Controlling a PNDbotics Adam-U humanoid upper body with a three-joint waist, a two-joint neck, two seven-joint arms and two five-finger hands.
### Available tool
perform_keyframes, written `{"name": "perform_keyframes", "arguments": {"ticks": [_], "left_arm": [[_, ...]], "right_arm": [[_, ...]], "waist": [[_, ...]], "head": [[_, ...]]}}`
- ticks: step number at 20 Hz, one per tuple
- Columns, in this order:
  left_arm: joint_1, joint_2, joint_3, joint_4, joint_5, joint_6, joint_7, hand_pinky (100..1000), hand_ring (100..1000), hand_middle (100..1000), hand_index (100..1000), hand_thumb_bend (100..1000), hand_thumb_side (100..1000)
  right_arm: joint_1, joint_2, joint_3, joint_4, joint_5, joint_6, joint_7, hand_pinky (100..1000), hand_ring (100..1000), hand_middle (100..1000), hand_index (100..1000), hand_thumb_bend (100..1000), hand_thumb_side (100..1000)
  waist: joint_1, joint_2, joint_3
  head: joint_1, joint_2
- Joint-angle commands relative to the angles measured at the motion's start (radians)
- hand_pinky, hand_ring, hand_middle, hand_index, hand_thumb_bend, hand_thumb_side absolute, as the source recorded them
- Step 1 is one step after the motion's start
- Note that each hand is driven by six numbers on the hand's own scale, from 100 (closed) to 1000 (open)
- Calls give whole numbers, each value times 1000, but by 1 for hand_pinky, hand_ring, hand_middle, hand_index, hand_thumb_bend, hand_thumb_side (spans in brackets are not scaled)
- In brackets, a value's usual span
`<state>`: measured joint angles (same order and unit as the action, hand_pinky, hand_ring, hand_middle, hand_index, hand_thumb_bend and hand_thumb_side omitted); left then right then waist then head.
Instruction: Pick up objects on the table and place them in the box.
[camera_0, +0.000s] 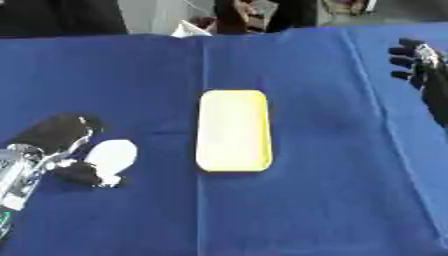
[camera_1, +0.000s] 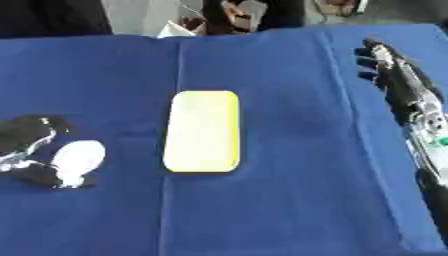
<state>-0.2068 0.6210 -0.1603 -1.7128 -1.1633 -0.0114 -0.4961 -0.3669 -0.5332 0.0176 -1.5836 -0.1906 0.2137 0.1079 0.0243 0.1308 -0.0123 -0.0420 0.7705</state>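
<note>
A shallow yellow box (camera_0: 263, 131) with rounded corners lies lengthwise in the middle of the blue cloth, and nothing shows inside it. At the lower left, my left hand (camera_0: 54, 136) is low over the cloth. Its fingers curl above and its thumb below a white oval object (camera_0: 113, 154), not yet pinching it; the object's far end sticks out toward the box. My right hand (camera_1: 386, 64) hangs at the upper right, well away from the box, fingers relaxed and holding nothing.
The blue cloth (camera_0: 324, 200) covers the whole table, with fold lines running front to back. Beyond its far edge are dark shapes and a small white thing (camera_0: 189, 30).
</note>
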Motion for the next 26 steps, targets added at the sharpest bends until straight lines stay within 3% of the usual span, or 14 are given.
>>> {"name": "perform_keyframes", "arguments": {"ticks": [1, 2, 3, 8, 13, 26], "left_arm": [[-5, 19, 8, -30, -24, 11, 9, 890, 790, 735, 824, 820, 603], [-5, 19, 8, -31, -29, 17, 12, 895, 799, 742, 830, 833, 626], [-5, 19, 9, -32, -33, 22, 15, 882, 767, 713, 807, 797, 568], [-5, 15, 9, -21, -29, 47, 30, 866, 733, 683, 780, 724, 519], [-3, 10, 8, 23, 44, 67, 36, 842, 713, 681, 777, 657, 557], [-10, 9, 2, 98, 191, 62, 26, 836, 735, 716, 808, 664, 666]], "right_arm": [[-16, -15, -9, -18, 2, -1, 1, 901, 929, 868, 963, 100, 867], [-16, -15, -9, -18, 2, -1, 1, 901, 929, 868, 963, 100, 867], [-16, -15, -9, -18, 2, 0, 1, 901, 929, 868, 963, 100, 867], [-16, -14, -9, -18, 2, 0, 2, 901, 929, 869, 963, 100, 868], [-16, -15, -10, -18, 3, 0, 2, 901, 929, 868, 963, 100, 868], [-16, -16, -9, -17, 3, -1, 3, 902, 929, 869, 963, 100, 867]], "waist": [[1, -11, -1], [1, -10, -2], [1, -10, -2], [1, -9, -1], [0, -9, 0], [-1, -10, 2]], "head": [[-10, -1], [-9, -1], [-10, -1], [-10, -1], [-10, -1], [-10, -1]]}}
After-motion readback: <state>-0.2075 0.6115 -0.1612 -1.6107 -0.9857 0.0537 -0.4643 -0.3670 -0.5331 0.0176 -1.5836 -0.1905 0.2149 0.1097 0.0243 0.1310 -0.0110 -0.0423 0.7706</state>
